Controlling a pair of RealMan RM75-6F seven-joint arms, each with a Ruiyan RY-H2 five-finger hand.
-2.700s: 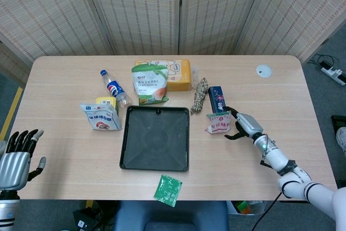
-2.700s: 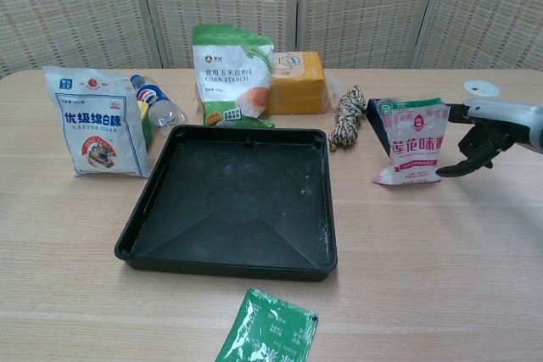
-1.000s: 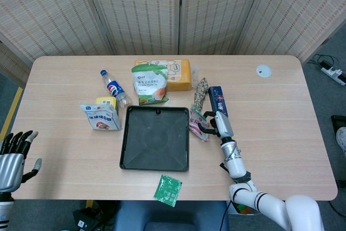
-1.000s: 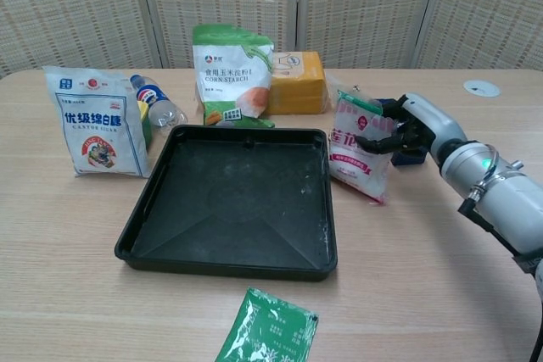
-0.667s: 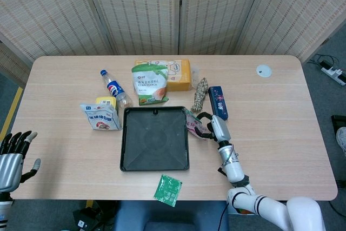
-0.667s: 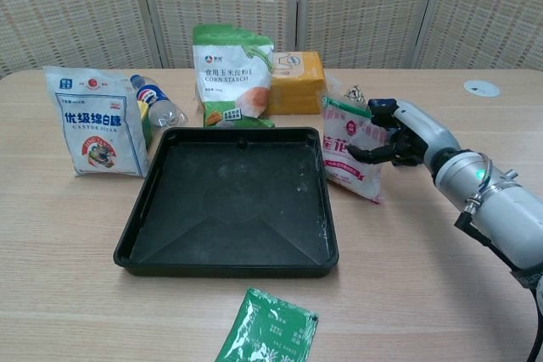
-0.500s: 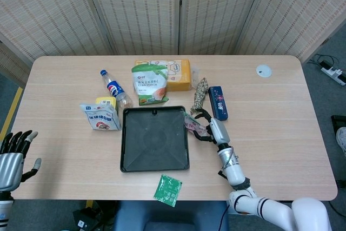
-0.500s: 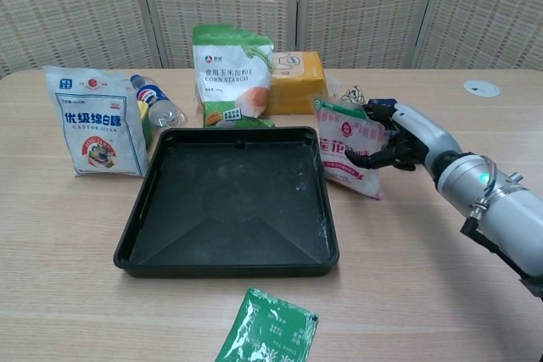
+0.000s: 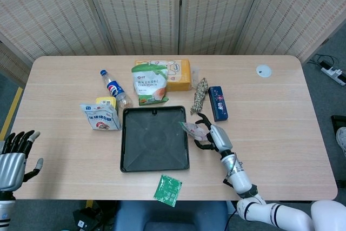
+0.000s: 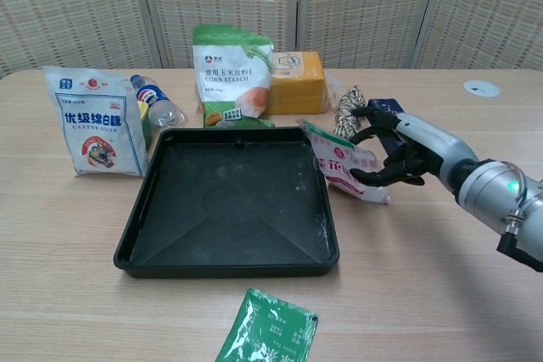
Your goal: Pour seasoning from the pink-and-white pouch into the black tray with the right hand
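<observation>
The pink-and-white seasoning pouch [image 10: 344, 167] [image 9: 193, 130] is tilted leftward, its top corner over the right rim of the black tray [image 10: 231, 209] [image 9: 154, 145]. My right hand [image 10: 405, 157] [image 9: 211, 135] grips the pouch from its right side, fingers wrapped around it. The tray lies flat at the table's middle and looks bare inside. My left hand [image 9: 14, 158] hangs off the table's left front edge, fingers spread and holding nothing; the chest view does not show it.
Behind the tray stand a corn starch bag [image 10: 232, 74], a yellow box [image 10: 298, 82], a plastic bottle [image 10: 157, 103] and a white sugar bag [image 10: 97, 122]. A rope bundle [image 10: 346, 114] and dark blue box [image 9: 218, 103] lie behind my right hand. A green sachet [image 10: 267, 328] lies in front.
My right hand took the pouch from where it stood at the right, carried it left to the tray's right rim, and has now tipped it further over toward the tray.
</observation>
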